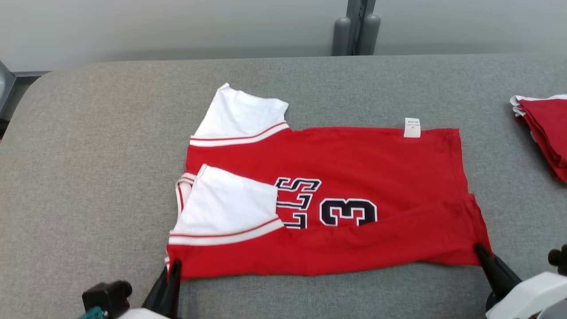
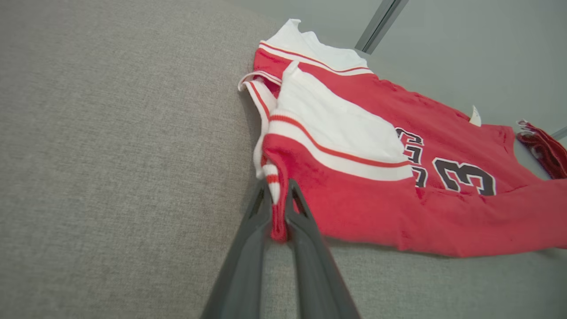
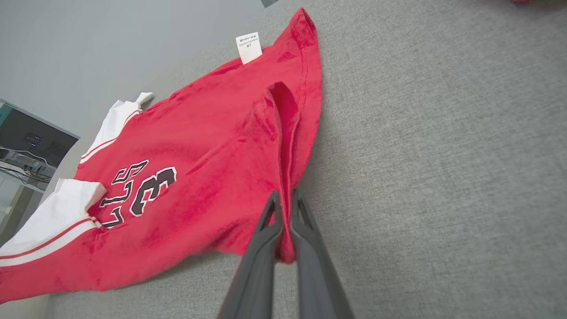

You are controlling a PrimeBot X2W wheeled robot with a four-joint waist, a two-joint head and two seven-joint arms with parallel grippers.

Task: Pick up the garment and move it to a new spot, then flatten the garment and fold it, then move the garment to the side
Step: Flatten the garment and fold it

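The garment (image 1: 354,168) is a red jersey with white sleeves and a dark number 3. It lies spread sideways on the grey table (image 1: 88,155), only the near sleeve folded in at the left. At the jersey's near left corner my left gripper (image 1: 173,265) is shut on the fabric; the left wrist view shows the striped red and white edge (image 2: 275,186) pinched between the dark fingers (image 2: 248,248). My right gripper (image 1: 479,249) is shut on the near right corner, where a red fold (image 3: 285,177) rises between its fingers (image 3: 310,248).
A stack of red folded garments (image 1: 547,133) lies at the table's right edge. A white care label (image 1: 412,127) sticks out from the jersey's far edge. Grey posts (image 1: 356,33) stand behind the table against the wall.
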